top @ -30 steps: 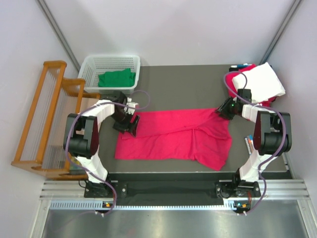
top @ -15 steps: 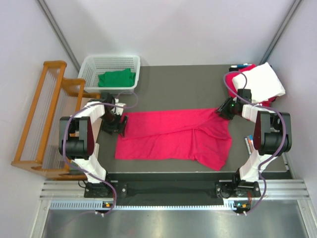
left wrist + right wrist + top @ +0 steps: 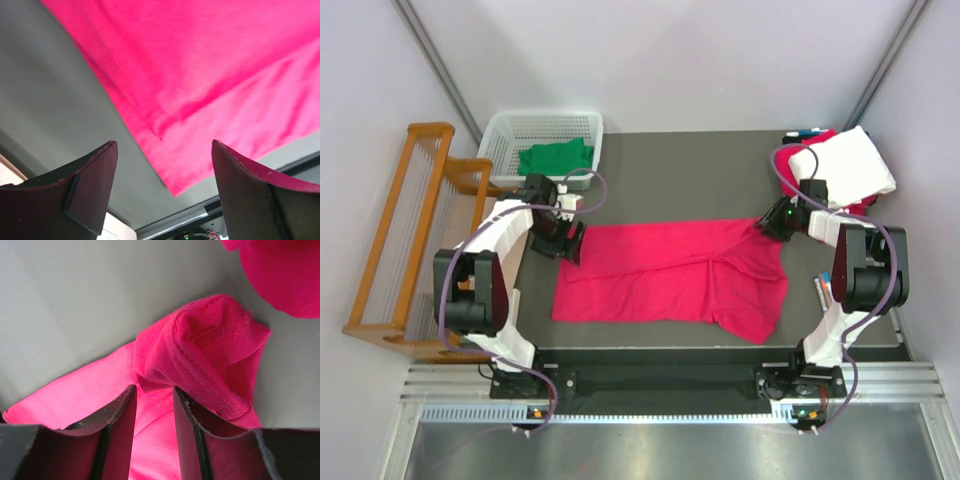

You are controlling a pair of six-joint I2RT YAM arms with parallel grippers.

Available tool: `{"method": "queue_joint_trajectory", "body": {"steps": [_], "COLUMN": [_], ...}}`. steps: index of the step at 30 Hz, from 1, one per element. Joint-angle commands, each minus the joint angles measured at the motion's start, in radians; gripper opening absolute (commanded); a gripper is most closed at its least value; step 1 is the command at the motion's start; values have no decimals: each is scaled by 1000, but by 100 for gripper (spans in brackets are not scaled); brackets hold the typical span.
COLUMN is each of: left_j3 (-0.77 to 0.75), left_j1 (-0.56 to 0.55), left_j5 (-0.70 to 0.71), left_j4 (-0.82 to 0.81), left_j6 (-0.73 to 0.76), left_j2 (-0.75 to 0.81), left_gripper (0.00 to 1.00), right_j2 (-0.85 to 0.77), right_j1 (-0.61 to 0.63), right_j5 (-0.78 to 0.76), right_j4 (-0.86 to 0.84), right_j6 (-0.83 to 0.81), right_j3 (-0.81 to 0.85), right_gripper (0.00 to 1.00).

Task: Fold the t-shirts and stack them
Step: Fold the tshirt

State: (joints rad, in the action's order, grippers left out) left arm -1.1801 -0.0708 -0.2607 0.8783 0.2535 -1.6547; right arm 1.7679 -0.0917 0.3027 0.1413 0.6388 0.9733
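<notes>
A pink-red t-shirt (image 3: 670,275) lies spread across the dark table (image 3: 690,175), with one part folded over at its right end. My left gripper (image 3: 567,238) is open and empty just above the shirt's upper left corner. In the left wrist view the shirt (image 3: 200,75) lies below the wide-apart gripper (image 3: 164,150). My right gripper (image 3: 764,225) is at the shirt's upper right corner. In the right wrist view my right gripper (image 3: 154,392) has its fingers part open at a bunched fold of the shirt (image 3: 200,355).
A white basket (image 3: 510,135) holding a green shirt (image 3: 556,158) stands at the back left. A wooden rack (image 3: 410,240) stands left of the table. A pile of white and red shirts (image 3: 845,165) lies at the back right. A small object (image 3: 823,288) lies at the table's right edge.
My left gripper rose a little and moved slightly to the left. The right arm has not moved.
</notes>
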Motion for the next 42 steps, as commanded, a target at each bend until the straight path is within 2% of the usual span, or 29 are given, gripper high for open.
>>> {"method": "queue_joint_trajectory", "body": {"steps": [1,9,21,24,26,32,35,39,40,42], "left_j3": [-21,92,116,103,86,66,66,73,74,73], "left_j1": [-15,-18,-26,-27,-30,-40,-43,-47,-47,-47], "left_j5": [-54,-57,-54,-52,-58,-57,-57,-51,-49,-48], "left_j4": [56,5,-27,-36,-29,-33,-35,-38,-39,-38], "left_j6": [-25,-51,-65,-68,-77,-85,-86,-86,-85,-85], "left_j2": [61,32,-10,-19,-33,-63,-63,-63,-62,-60], "left_gripper": [80,79,77,70,60,58,54,39,33,28], "right_j2": [2,-10,-5,-5,-4,-4,-4,2,4,5], "right_j1": [6,6,6,6,6,6,6,6,6,6], "right_j5": [-13,-17,-17,-14,-14,-13,-14,-11,-11,-11], "right_j4": [29,38,26,23,23,20,18,12,12,12], "right_j6": [-21,-22,-18,-16,-13,-14,-16,-16,-14,-16], "right_j3": [-16,-10,-18,-21,-24,-22,-27,-31,-33,-33], "right_gripper": [36,35,30,30,30,29,29,29,29,29]}}
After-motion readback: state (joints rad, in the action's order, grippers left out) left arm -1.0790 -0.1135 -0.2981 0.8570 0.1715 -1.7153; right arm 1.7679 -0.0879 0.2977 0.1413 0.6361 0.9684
